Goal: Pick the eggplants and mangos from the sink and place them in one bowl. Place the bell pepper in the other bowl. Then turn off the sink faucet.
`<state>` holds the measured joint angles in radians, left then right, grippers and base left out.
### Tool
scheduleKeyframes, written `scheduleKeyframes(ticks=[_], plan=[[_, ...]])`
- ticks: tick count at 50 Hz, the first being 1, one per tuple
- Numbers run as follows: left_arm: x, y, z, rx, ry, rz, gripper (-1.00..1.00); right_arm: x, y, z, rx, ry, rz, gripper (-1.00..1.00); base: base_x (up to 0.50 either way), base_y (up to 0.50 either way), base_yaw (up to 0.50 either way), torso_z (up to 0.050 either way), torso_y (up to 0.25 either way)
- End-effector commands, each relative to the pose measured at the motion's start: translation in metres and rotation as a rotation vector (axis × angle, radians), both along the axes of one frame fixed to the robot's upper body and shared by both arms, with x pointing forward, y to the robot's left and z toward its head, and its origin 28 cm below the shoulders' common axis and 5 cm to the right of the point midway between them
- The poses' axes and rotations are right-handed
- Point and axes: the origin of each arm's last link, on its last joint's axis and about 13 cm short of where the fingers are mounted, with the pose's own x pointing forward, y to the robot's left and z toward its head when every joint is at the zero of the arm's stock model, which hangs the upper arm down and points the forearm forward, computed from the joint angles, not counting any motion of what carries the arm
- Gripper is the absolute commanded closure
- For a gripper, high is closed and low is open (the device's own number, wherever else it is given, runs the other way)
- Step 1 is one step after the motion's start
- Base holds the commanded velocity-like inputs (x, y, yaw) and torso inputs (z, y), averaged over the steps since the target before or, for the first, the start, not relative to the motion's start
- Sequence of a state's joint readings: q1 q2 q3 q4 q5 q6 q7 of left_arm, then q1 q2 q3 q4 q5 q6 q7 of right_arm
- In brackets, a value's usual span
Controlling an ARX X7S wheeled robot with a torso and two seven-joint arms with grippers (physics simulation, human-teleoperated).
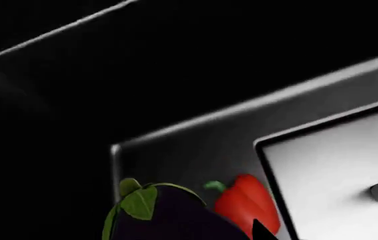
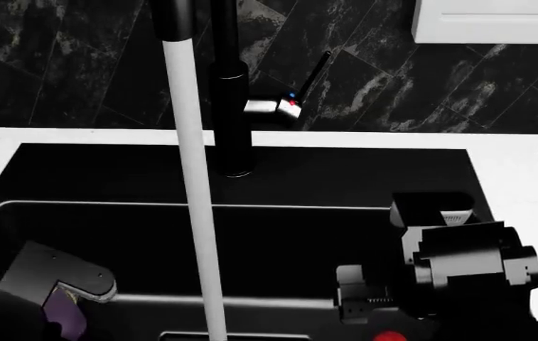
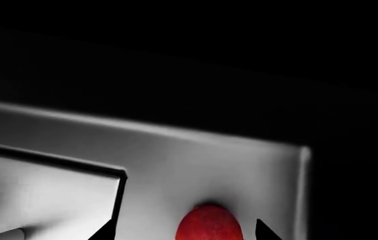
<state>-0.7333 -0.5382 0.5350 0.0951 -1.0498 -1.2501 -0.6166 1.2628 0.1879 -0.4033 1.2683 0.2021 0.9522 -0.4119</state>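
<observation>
A large matte black sink (image 2: 249, 185) fills the head view, set into a white counter (image 2: 524, 170). At twelve o'clock stands the tall black sink faucet (image 2: 231, 106), its thin lever at about one o'clock and small red and blue marks on the silver side piece. A white stream of water (image 2: 192, 199) falls straight into the basin, so the tap is on.

Both arms reach down into the basin. The right gripper (image 3: 185, 235) is at about five o'clock in the head view. Its wrist camera shows two dark fingertips (image 3: 105, 232) set apart on either side of a smooth red fruit (image 3: 208, 224), probably a mango, not yet closed on it.

The left gripper (image 2: 46, 298) is at about seven o'clock. Its fingers barely show. Its wrist camera shows a dark purple eggplant (image 1: 165, 217) with a green cap, held in the gripper above a red bell pepper (image 1: 245, 205) on the sink floor.

No bowl is visible. The step in hand appears to be picking produce. Next, the right fingers likely need to lower and close around the red fruit.
</observation>
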Motion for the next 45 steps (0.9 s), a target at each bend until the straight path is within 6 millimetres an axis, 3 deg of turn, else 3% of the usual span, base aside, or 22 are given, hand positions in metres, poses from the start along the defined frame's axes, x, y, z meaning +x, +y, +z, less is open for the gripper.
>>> scheduleKeyframes(ticks=[1, 5, 11, 15, 18, 20, 21, 33, 45], plan=[[0.015, 0.004, 0.073, -0.142, -0.246, -0.177, 1.0, 0.003, 0.002, 0.005, -0.006, -0.02, 0.01, -1.0, 0.0, 0.0, 0.0, 0.0, 0.0], [0.018, 0.007, 0.097, -0.203, -0.282, -0.159, 1.0, 0.003, 0.002, 0.006, -0.01, -0.013, 0.012, -1.0, 0.0, 0.0, 0.0, 0.0, 0.0], [0.016, 0.009, 0.111, -0.233, -0.335, -0.157, 1.0, 0.003, 0.003, 0.005, -0.009, -0.014, 0.014, -1.0, 0.0, 0.0, 0.0, 0.0, 0.0], [0.009, 0.007, 0.123, -0.227, -0.411, -0.287, 1.0, 0.004, 0.004, 0.005, -0.012, -0.023, 0.01, -1.0, 0.0, 0.0, 0.0, 0.0, 0.0], [0.013, 0.007, 0.12, -0.219, -0.421, -0.213, 1.0, 0.004, 0.004, 0.005, -0.012, -0.026, 0.01, -1.0, 0.0, 0.0, 0.0, 0.0, 0.0], [0.018, 0.009, 0.12, -0.311, -0.377, -0.124, 1.0, 0.005, 0.005, 0.006, -0.009, -0.031, 0.008, -1.0, 0.0, 0.0, 0.0, 0.0, 0.0], [0.021, 0.01, 0.12, -0.26, -0.446, -0.131, 1.0, 0.005, 0.004, 0.007, -0.008, -0.036, 0.006, -1.0, 0.0, 0.0, 0.0, 0.0, 0.0], [0.024, 0.01, 0.129, -0.302, -0.539, -0.139, 1.0, 0.008, 0.005, 0.01, -0.006, -0.068, 0.016, -1.0, 0.0, 0.0, 0.0, 0.0, 0.0], [0.025, 0.011, 0.128, -0.295, -0.549, -0.133, 1.0, 0.011, 0.012, 0.011, -0.101, -0.032, 0.203, -1.0, 0.0, 0.0, 0.0, 0.0, -0.129]])
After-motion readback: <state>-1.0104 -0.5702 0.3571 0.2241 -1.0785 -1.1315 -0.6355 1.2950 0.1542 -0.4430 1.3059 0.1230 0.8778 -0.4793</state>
